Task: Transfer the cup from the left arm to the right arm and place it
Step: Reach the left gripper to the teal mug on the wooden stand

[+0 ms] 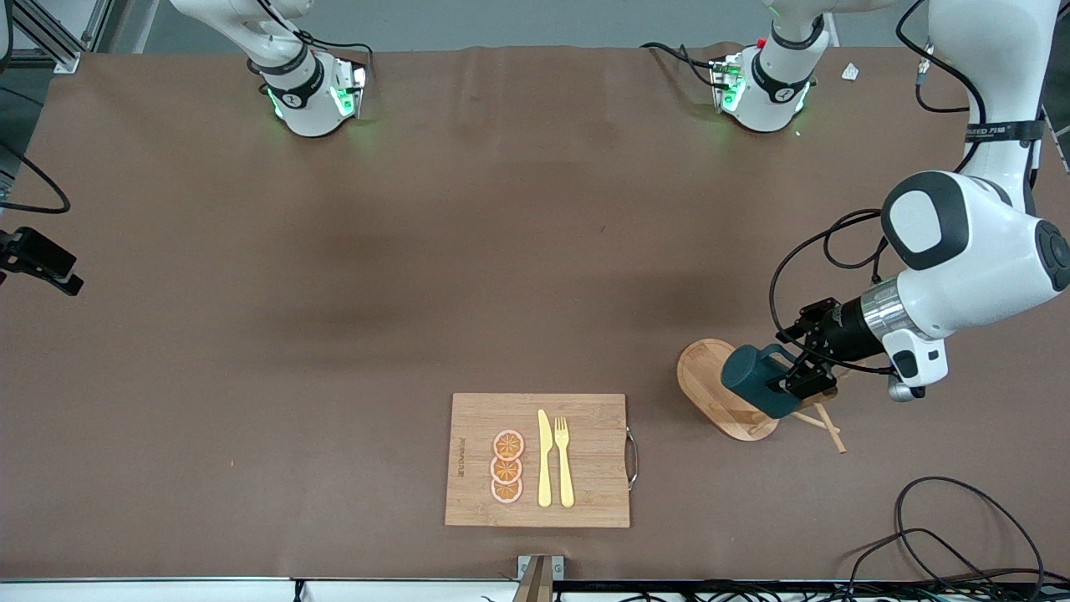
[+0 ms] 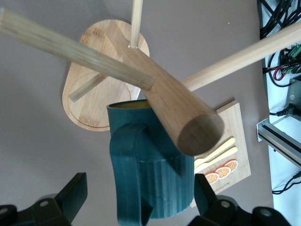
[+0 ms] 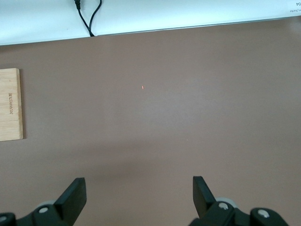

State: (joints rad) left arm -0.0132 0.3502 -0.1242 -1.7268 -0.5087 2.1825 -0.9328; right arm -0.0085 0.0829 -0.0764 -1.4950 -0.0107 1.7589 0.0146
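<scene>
**Left tool** [image 1: 794,368]: you have it over the oval base of the wooden mug stand [image 1: 726,393], turned sideways. Its fingers [image 2: 70,195] sit spread to either side of the cup [image 1: 756,378]. In the left wrist view a gap shows only on the left side, so count the tool as open, not gripping; whether a pad brushes the ribbed wall, you cannot tell from this angle.

**Cup**: dark teal, between the left tool's fingers, handle toward the tool's wrist, yellowish mouth pointing away from it. It lies tilted against the stand's thick post [image 2: 176,113], apparently hung on one of the pegs, though the peg's contact is hidden.

**Right tool** [image 3: 138,195]: high over bare worktop [image 1: 334,276] near its own base, fingers wide apart, holding nothing. This arm waits.

**Also on the worktop**: cutting board [image 1: 585,418] with fork, knife and three orange slices, lying toward the right arm's end of the table from the left tool.

**Progress**: early, by your reading. Cup not yet gripped or lifted off the stand. Left to do: close on it, lift clear of the peg, carry it toward the middle, hand over to the right tool, place.
</scene>
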